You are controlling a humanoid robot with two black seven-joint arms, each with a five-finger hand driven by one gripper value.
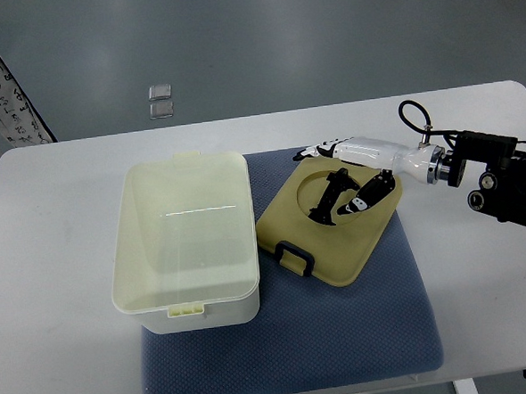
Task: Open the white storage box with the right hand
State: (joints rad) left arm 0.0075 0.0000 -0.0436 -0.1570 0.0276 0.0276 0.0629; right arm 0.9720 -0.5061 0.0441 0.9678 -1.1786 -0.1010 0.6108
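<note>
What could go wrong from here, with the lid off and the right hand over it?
The lid lies flat on the blue mat beside the open white storage box, and the right hand reaches over it. Pressing down could push the lid toward the box. Black fingers sit over the lid's round recess and might catch there on withdrawal, dragging the lid along.

The only writing in view is on a hanging banner (2,88) at the far left edge: black brush-style characters in columns on a white ground with a dark border. They are cut off by the picture's edge and too small and slanted to read. The white box (184,242), its lid (332,224), the blue mat (343,335) and the table (54,290) show no readable print.
</note>
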